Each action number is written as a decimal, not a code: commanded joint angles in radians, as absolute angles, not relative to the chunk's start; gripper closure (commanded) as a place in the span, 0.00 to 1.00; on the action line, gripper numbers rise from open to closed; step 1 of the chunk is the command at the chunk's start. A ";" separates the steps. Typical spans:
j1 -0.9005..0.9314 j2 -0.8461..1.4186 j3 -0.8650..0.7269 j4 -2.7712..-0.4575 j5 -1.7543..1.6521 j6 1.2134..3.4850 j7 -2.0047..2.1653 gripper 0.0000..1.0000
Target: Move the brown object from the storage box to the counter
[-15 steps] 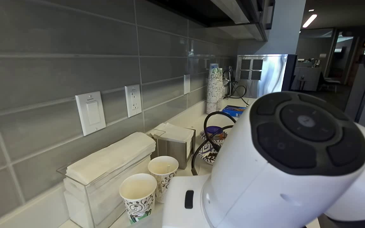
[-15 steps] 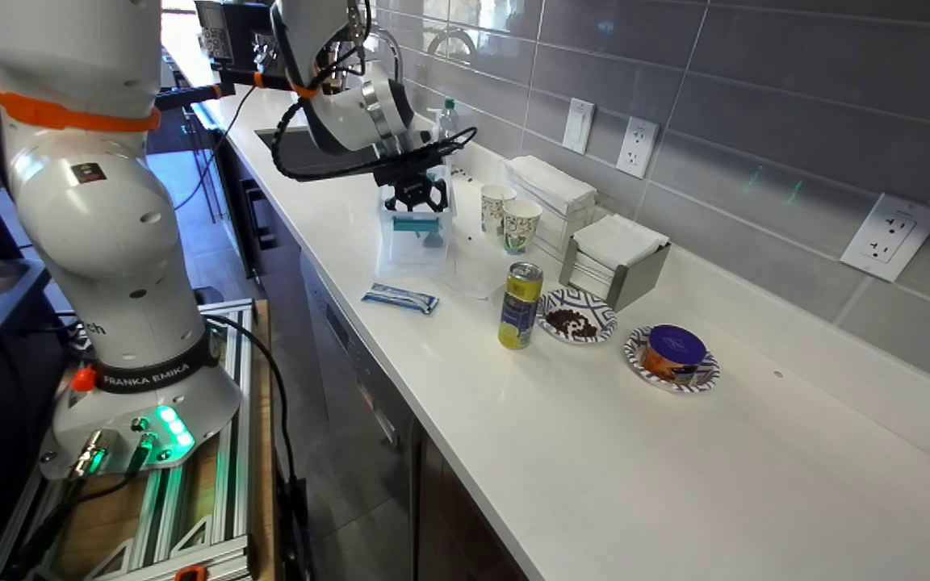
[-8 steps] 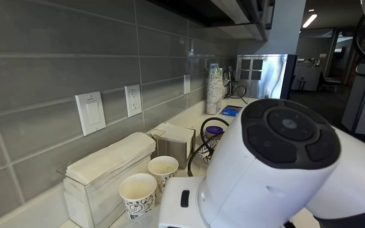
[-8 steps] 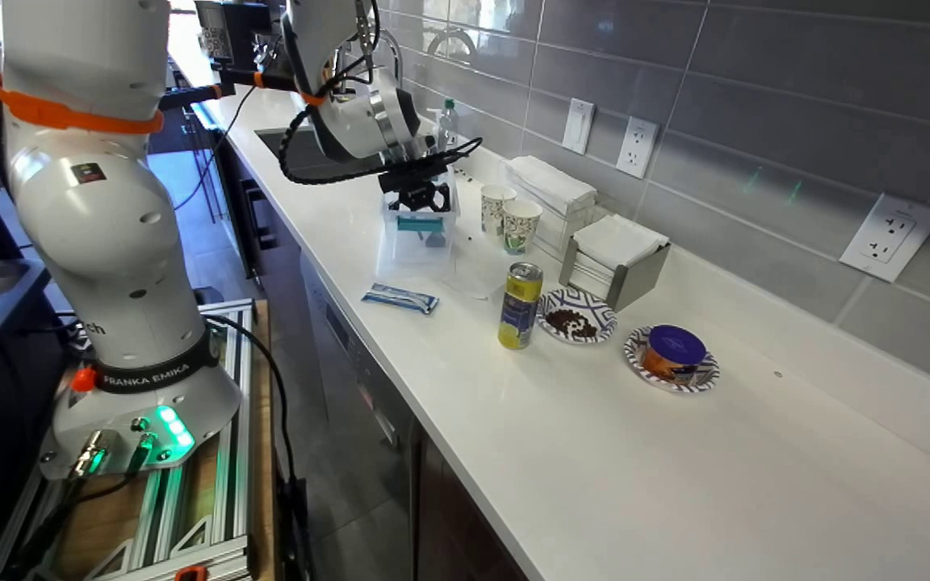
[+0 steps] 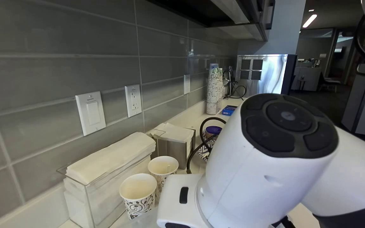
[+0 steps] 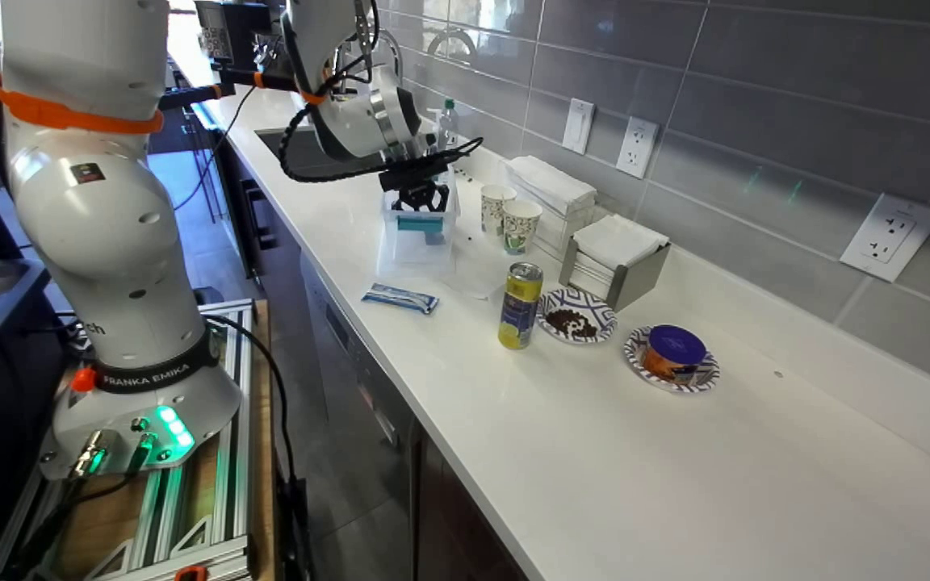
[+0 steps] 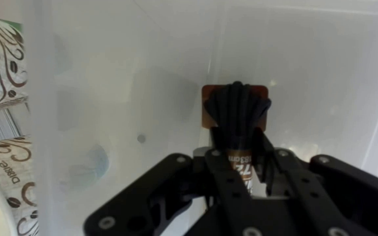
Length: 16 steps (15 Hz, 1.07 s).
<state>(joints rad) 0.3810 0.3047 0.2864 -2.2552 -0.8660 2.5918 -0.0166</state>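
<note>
Gray tiled wall [image 6: 820, 105] runs behind a long white countertop [image 6: 675, 484] and, in an exterior view, bears one light switch [image 6: 579, 126] and two outlets [image 6: 891, 236]. On the countertop stand two patterned paper cups [image 6: 522, 226], two napkin stacks [image 6: 552, 179] and one upright yellow and dark-blue can [image 6: 521, 307]. Near the can lies one blue wrapped bar [image 6: 400, 298]. Two patterned plates [image 6: 605, 317] hold one purple-lidded tub [image 6: 675, 347] and one scatter of small dark bits [image 6: 571, 323]. Near the cups sits one clear storage box [image 6: 416, 254], with one black gripper [image 7: 238, 135] dipped into its opening. From the wrist view, the gripper's two fingers pinch the one brown object [image 7: 237, 113], a bundle of dark strands with a brown label reading "72" and "183cm". It is inside the box; whether it touches the bottom is unclear.
</note>
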 commanded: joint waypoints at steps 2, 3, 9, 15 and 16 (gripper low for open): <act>0.340 0.226 0.329 -2.315 -0.690 2.601 -0.128 0.90; 0.337 0.204 0.333 -2.323 -0.653 2.593 -0.145 0.90; 0.323 0.051 0.369 -2.370 -0.338 2.535 -0.336 0.93; 0.340 -0.159 0.346 -2.384 -0.175 2.297 -0.383 0.94; 0.342 -0.191 0.338 -2.383 -0.162 2.251 -0.381 0.94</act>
<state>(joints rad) 0.3378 -0.0706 0.3544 -2.3408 -0.2191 2.3541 -0.3672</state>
